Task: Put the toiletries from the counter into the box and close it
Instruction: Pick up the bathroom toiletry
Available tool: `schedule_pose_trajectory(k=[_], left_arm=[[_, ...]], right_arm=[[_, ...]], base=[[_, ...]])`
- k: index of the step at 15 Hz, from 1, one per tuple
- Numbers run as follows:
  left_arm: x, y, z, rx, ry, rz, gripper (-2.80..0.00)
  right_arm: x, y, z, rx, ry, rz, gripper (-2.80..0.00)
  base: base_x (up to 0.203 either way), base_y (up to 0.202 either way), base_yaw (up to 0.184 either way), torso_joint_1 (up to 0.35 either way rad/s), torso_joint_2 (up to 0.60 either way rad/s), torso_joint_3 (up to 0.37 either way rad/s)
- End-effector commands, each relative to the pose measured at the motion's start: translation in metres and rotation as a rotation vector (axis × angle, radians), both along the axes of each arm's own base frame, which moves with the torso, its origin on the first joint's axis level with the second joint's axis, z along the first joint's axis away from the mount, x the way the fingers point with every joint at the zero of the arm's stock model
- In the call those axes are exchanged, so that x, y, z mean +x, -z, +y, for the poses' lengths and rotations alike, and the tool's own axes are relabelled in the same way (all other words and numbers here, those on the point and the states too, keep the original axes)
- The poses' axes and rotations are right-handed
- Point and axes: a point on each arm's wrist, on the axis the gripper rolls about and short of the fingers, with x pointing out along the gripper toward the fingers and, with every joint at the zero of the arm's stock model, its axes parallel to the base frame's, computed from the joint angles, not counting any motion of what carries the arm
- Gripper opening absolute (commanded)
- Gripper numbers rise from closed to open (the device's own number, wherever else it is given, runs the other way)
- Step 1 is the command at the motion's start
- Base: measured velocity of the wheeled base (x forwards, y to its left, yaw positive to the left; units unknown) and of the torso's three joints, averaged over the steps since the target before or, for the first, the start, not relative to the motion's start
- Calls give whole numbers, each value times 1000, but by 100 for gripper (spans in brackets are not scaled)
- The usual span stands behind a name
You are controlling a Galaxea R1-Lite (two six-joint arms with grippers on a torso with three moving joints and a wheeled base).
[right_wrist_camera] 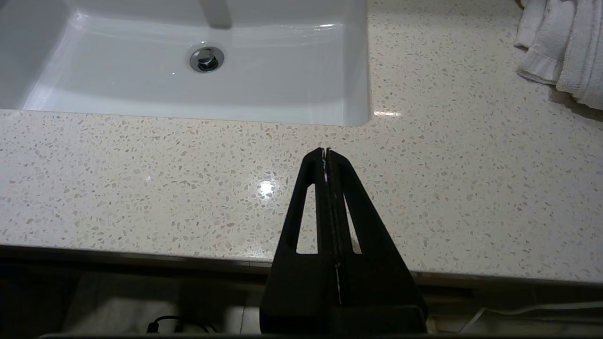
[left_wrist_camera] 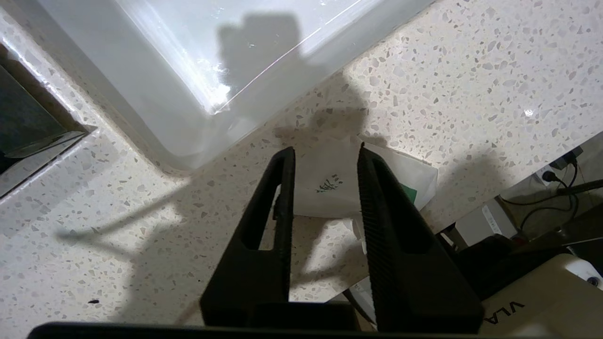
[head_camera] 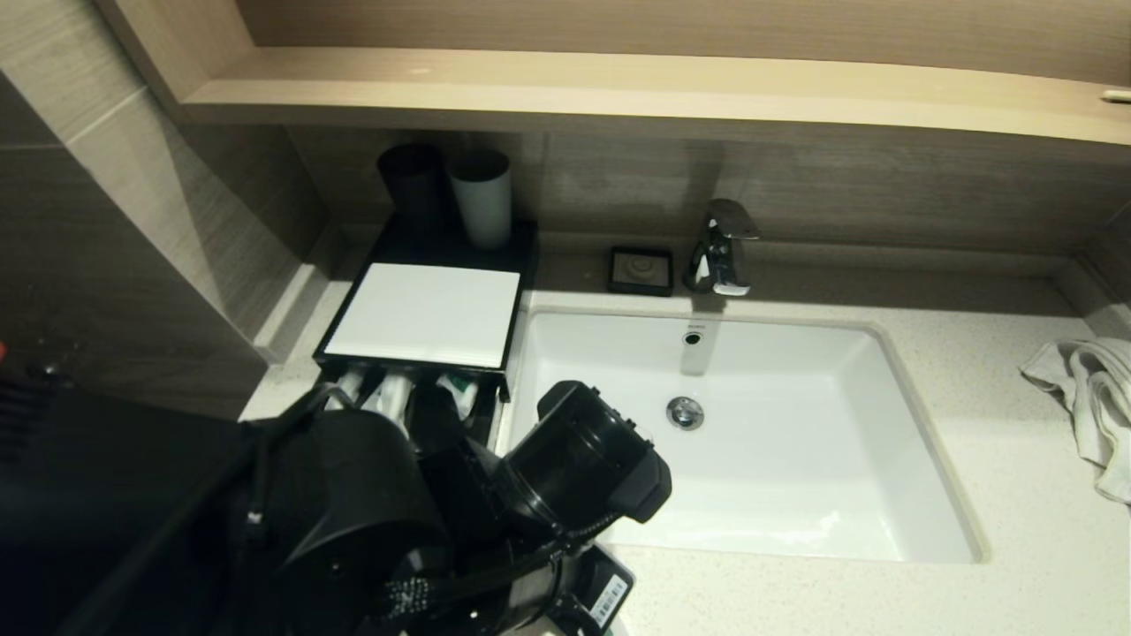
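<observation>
L gripper hovers over the speckled counter at the near-left corner of the sink, fingers spread, nothing pinched. Between and just past its tips lies a flat white sachet w/ small green print, a green patch on one corner; it sits at the counter's near edge, partly overlapping a 2nd white packet. Box is on the far-left counter beside the sink, black w/ white top, front drawer pulled open w/ white/green toiletries showing inside. R gripper parked over near counter right of the sink, fingers pressed together, empty. White towel bunched far right.
</observation>
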Motion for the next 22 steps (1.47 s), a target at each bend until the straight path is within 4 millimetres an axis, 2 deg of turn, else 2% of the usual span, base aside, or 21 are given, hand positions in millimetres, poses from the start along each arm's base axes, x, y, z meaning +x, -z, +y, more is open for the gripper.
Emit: schedule_pose_trajectory(k=[1, 15, 22], left_arm=[[0, 0, 0, -2, -3, -1, 0], [-11, 13, 3, 100, 97, -6, 0], [-12, 25, -8, 150, 165, -6, 0]], right_arm=[[0, 0, 0, 0, 0, 0, -280], [0, 0, 0, 0, -1, 0, -280], [0, 0, 0, 0, -1, 0, -280]], base=[[0, 0, 0, 0, 0, 0], [0, 0, 0, 0, 0, 0], [0, 0, 0, 0, 0, 0]])
